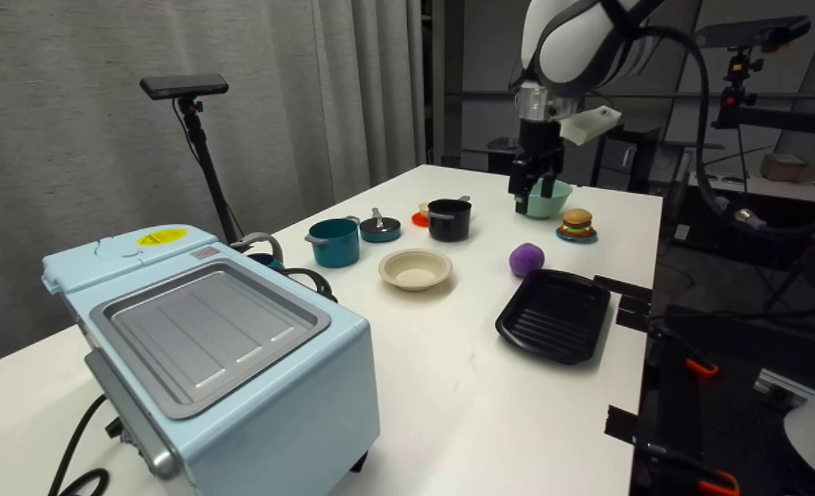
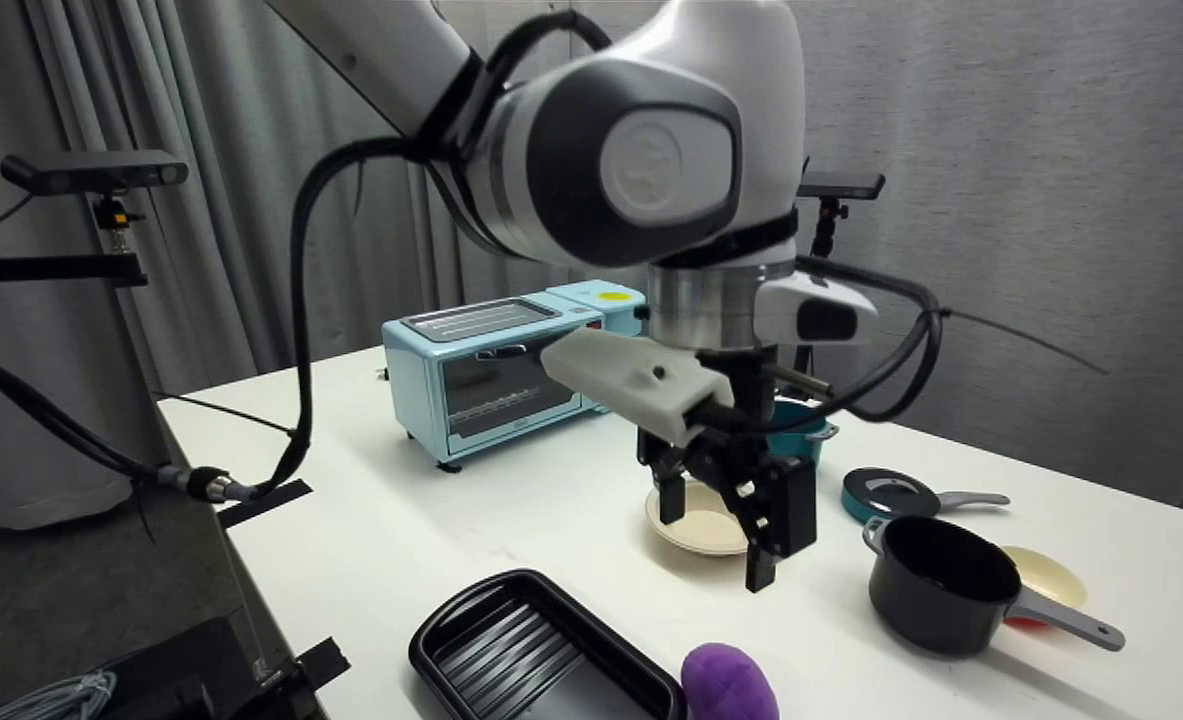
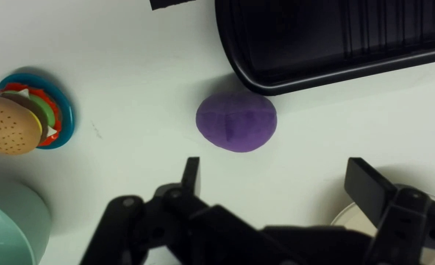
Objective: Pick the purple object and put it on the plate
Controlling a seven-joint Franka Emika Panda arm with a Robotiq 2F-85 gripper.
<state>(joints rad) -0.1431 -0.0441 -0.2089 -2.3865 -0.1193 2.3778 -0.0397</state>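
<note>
- Near the edge of the bench (image 1: 462,413) marked with black tape (image 1: 621,424), between burger (image 1: 576,224) and tray (image 1: 555,317): the ball (image 3: 236,121), purple, not yet picked up, right by a corner of the tray; touching or just apart, cannot tell.
- Above the same stretch of bench, well up off it: the gripper (image 3: 274,173), fingers (image 3: 368,191) spread wide, holding nothing.
- Below the fingers in both exterior views: the ball again. In the wrist view, out ahead of the gap toward the taped edge, and off-centre toward the bench corner nearest the burger.
- Along the taped edge, roughly, in the wrist view: the ball's long axis, and likewise the line from finger to finger.
- So, by judgement, set to close over the ball's longer span; probably roomy enough, though with less to spare than crosswise.
- Next, likely: a small shift toward the taped edge and the burger's corner to centre the gap, then straight down.
- Worth watching: the tray's corner, on the oven (image 2: 511,380) side of the ball and nearer the taped edge; could catch the oven-side finger.
- No second gripper in view, so no nearer one to choose.
- From the ball, toward the edge by the curtain (image 1: 262,138) and well apart: the plate (image 1: 415,275), cream. Judged stage: before the grasp.
</note>
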